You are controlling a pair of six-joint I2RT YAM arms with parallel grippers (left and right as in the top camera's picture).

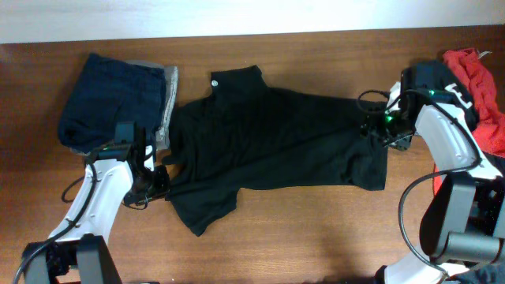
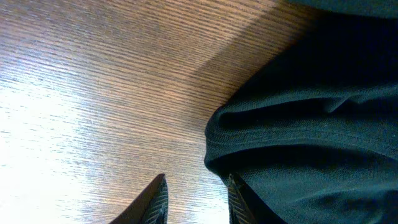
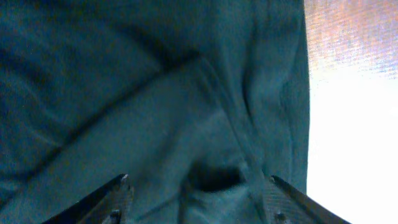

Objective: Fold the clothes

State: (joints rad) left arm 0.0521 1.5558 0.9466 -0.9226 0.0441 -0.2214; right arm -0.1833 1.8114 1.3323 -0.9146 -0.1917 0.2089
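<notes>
Overhead alone shows the shirt (image 1: 276, 134) spread, wrinkled, on the wood-grain table (image 1: 316, 229). Wrist views: left gripper (image 2: 196, 186) jaws apart beside its knit edge; right gripper (image 3: 199, 186) jaws spread over creases.

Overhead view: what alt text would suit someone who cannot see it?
A wrinkled black shirt lies spread on a wooden table, the left gripper at one side edge, the right gripper at the other. A navy garment sits upper left, a red garment far right.
</notes>
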